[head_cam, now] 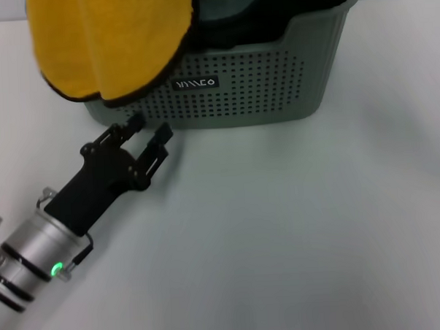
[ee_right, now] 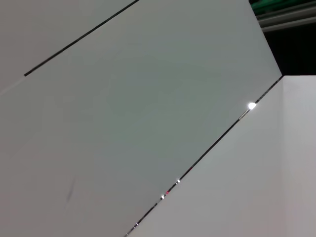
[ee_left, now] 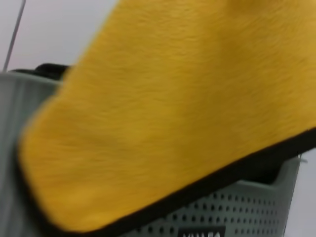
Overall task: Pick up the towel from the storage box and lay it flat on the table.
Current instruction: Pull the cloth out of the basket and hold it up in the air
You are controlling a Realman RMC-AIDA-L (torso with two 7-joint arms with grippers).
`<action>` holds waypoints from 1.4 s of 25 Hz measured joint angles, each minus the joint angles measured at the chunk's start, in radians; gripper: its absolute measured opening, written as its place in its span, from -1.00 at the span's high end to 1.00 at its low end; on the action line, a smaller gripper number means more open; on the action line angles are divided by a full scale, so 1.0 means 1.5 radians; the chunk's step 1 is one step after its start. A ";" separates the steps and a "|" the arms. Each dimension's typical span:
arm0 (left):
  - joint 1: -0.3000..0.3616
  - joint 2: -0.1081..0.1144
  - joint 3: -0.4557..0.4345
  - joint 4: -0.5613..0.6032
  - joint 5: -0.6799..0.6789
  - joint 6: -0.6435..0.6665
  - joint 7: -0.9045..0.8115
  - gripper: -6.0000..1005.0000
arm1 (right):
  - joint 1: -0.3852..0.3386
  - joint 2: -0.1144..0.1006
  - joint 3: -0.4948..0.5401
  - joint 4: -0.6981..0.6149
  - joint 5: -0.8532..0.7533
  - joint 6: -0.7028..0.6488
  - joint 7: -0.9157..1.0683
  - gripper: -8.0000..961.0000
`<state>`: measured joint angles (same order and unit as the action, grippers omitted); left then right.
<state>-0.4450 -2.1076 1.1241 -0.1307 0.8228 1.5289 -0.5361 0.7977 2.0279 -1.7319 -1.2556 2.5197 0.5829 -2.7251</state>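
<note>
L gripper (head_cam: 151,131), fingers apart at towel's (head_cam: 112,45) 6 o'clock, risks snagging storage box (head_cam: 275,82) wall; R arm unseen, fingers' state can't tell.

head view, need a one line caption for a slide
Open left hand low over the table, just before the storage box, below the yellow towel draped over its rim.

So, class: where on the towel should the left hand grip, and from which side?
Grip the yellow flap of the towel that hangs over the box's front wall, at its black-piped lower edge. Come from the front, below: the left hand sits open on that side, and the hanging edge is free to pinch.
</note>
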 joint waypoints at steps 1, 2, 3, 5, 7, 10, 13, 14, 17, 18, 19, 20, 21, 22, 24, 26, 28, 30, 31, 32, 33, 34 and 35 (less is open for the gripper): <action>-0.007 0.000 -0.003 0.004 -0.001 -0.007 -0.005 0.00 | 0.000 0.000 0.000 0.000 0.000 0.000 0.000 0.98; -0.014 0.000 -0.007 0.005 -0.002 -0.014 -0.008 0.00 | 0.005 0.000 -0.005 0.004 0.002 0.006 0.006 0.98; -0.020 0.000 -0.014 0.005 -0.002 -0.021 -0.009 0.00 | 0.006 0.000 -0.006 0.004 0.002 0.007 0.007 0.98; -0.035 0.000 -0.033 0.005 -0.003 -0.035 -0.012 0.00 | 0.007 0.000 -0.009 0.004 0.002 0.009 0.008 0.98; -0.044 0.000 -0.049 0.005 -0.003 -0.040 -0.017 0.00 | 0.008 0.000 -0.014 0.003 0.002 0.011 0.008 0.98; -0.063 0.000 -0.067 0.006 0.000 -0.040 -0.049 0.00 | 0.006 0.000 -0.016 0.003 0.002 0.016 0.010 0.98; -0.081 0.000 -0.064 0.008 0.005 -0.034 -0.100 0.00 | 0.005 0.000 -0.016 0.005 0.002 0.018 0.014 0.98; -0.084 0.000 -0.063 0.011 0.009 -0.027 -0.116 0.00 | 0.005 0.000 -0.016 0.008 0.002 0.018 0.014 0.98; -0.080 0.000 -0.062 0.016 0.026 -0.001 -0.134 0.00 | 0.002 0.000 -0.013 0.013 0.002 0.017 0.014 0.98; -0.075 0.000 -0.062 0.017 0.035 0.010 -0.133 0.00 | 0.000 0.000 -0.009 0.013 0.002 0.018 0.015 0.98; -0.067 0.000 -0.062 0.020 0.037 0.014 -0.132 0.00 | -0.004 0.000 -0.008 0.012 0.002 0.020 0.015 0.98; -0.058 0.000 -0.062 0.023 0.040 0.014 -0.130 0.00 | -0.008 0.000 -0.005 0.009 0.003 0.023 0.015 0.98; -0.043 0.000 -0.064 0.028 0.039 0.008 -0.129 0.00 | -0.012 0.000 -0.004 0.005 0.004 0.027 0.015 0.98; -0.031 0.000 -0.065 0.033 0.036 -0.003 -0.129 0.00 | -0.017 0.000 -0.001 0.000 0.005 0.030 0.015 0.98; -0.009 0.000 -0.067 0.040 0.024 -0.031 -0.127 0.00 | -0.026 0.000 0.005 -0.013 0.006 0.035 0.015 0.98; 0.005 0.000 -0.067 0.042 0.009 -0.053 -0.121 0.00 | -0.032 0.000 0.011 -0.024 0.007 0.038 0.015 0.98; 0.012 0.000 -0.067 0.041 -0.012 -0.069 -0.110 0.01 | -0.035 0.000 0.012 -0.033 0.007 0.039 0.017 0.97; 0.012 0.000 -0.068 0.036 -0.030 -0.082 -0.092 0.01 | -0.035 0.000 0.012 -0.039 0.007 0.039 0.024 0.97; 0.011 0.000 -0.068 0.035 -0.037 -0.090 -0.081 0.01 | -0.036 0.000 0.012 -0.043 0.007 0.039 0.030 0.97; 0.010 0.000 -0.068 0.035 -0.042 -0.096 -0.073 0.01 | -0.039 0.000 0.012 -0.050 0.007 0.039 0.039 0.97; 0.009 0.000 -0.068 0.035 -0.048 -0.101 -0.068 0.01 | -0.042 0.000 0.013 -0.057 0.007 0.039 0.046 0.97; 0.009 0.000 -0.068 0.036 -0.054 -0.105 -0.065 0.01 | -0.049 -0.001 0.014 -0.065 0.007 0.041 0.053 0.97; 0.009 0.000 -0.068 0.037 -0.058 -0.106 -0.065 0.01 | -0.057 -0.001 0.015 -0.075 0.006 0.045 0.056 0.97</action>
<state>-0.4314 -2.1077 1.0215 -0.0753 0.7364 1.3702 -0.6338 0.7128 2.0258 -1.7094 -1.3677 2.5282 0.6510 -2.6411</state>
